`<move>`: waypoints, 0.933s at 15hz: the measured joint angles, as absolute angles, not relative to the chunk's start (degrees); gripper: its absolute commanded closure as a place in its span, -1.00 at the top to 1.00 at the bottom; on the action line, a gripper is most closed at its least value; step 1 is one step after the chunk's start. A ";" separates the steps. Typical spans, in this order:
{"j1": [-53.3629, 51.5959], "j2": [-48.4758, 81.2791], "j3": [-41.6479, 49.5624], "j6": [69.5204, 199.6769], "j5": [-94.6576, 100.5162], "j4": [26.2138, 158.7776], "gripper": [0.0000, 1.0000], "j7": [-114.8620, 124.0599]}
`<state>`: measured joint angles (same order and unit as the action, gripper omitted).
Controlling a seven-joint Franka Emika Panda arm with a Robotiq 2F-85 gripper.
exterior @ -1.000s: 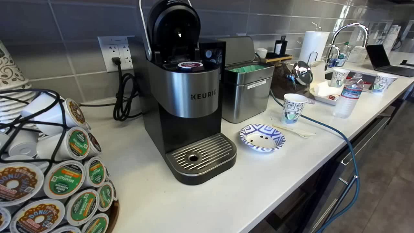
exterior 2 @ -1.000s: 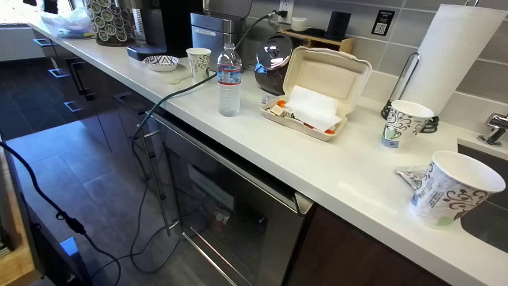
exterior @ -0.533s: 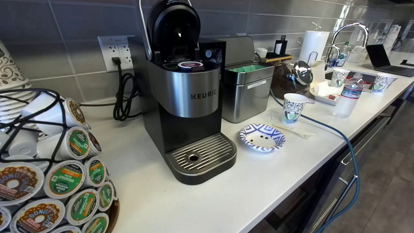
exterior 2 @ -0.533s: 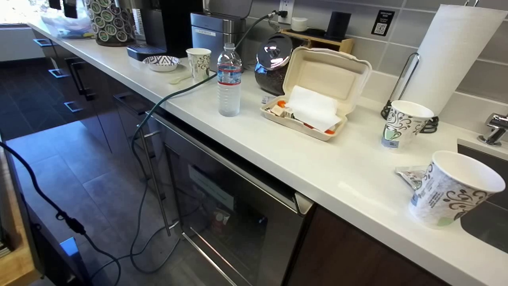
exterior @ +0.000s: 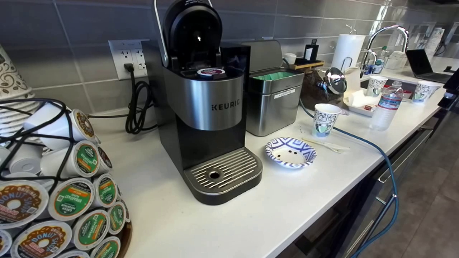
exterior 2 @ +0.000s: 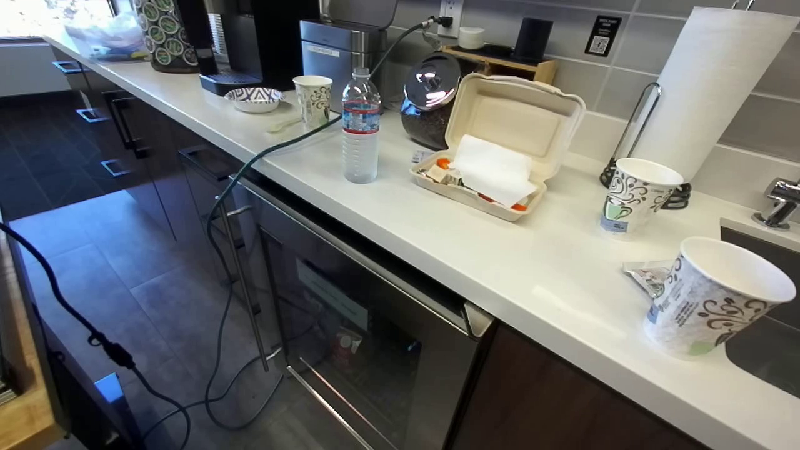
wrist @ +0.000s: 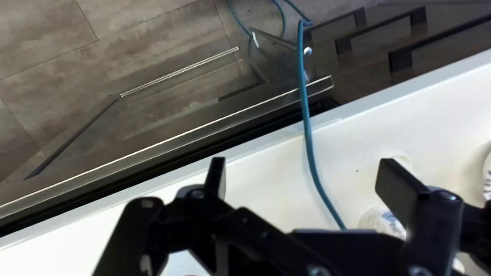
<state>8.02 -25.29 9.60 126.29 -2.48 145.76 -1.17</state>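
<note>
Hand [wrist: 302,168] unclenched, jaws spread wide over desk [wrist: 264,191]. Blue cable [wrist: 308,142] passes below, between jaws; paper cup [wrist: 381,220] also below, partly hidden by one jaw.

Blown-out daylight at the window [exterior 2: 53,20]

Directly on the white countertop [exterior: 200,229] stand a K-Cup rack [exterior: 126,237], a Keurig coffee maker [exterior: 204,104], a stainless-steel bin [exterior: 274,107], a blue-and-white paper bowl [exterior: 294,164], a paper cup [exterior: 324,120] and, farther along, a water bottle [exterior 2: 361,131], a glass jar [exterior 2: 426,125], an open clamshell takeout box [exterior 2: 519,114], a paper towel holder [exterior 2: 678,199] and two more paper cups [exterior 2: 642,194]. A blue cable [wrist: 310,149] lies across the countertop and drapes down over its front edge.
</note>
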 measured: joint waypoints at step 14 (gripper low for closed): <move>11.81 -28.32 9.77 147.88 -10.79 151.57 1.00 7.47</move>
